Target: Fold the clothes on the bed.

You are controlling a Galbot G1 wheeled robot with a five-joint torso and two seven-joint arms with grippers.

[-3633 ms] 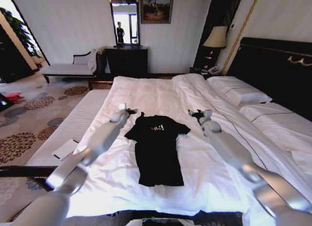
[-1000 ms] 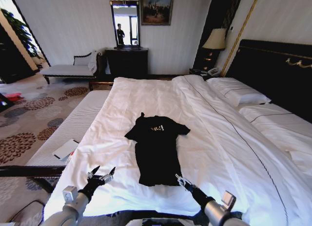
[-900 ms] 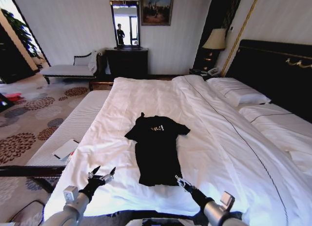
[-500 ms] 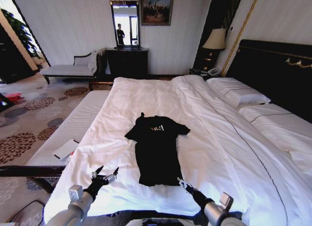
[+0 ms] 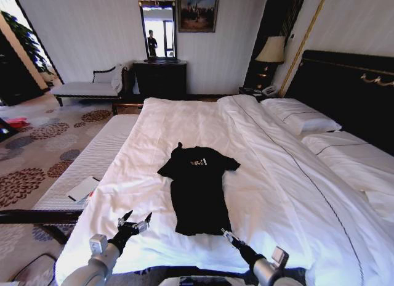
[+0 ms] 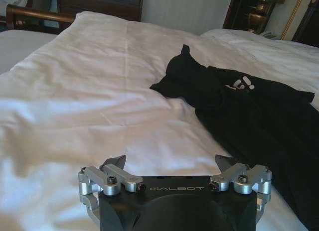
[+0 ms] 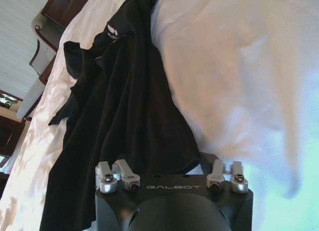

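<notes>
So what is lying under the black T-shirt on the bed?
The black T-shirt lies flat on the white duvet of the bed. The duvet shows all around it. The part directly beneath is covered by the fabric, so anything there cannot be seen.

You have open white duvet on the bed (image 5: pixel 184 122) all around the black T-shirt (image 5: pixel 197 187), which lies flat in the lower middle of the head view. Broad bare sheet runs on its left and right and toward the upper middle. The left gripper (image 5: pixel 135 221) hovers at lower left with fingers spread, apart from the shirt over bare duvet. The right gripper (image 5: pixel 226 235) sits at the hem's lower right corner. Pillows (image 5: pixel 301 116) crowd the upper right, well apart from the shirt.
</notes>
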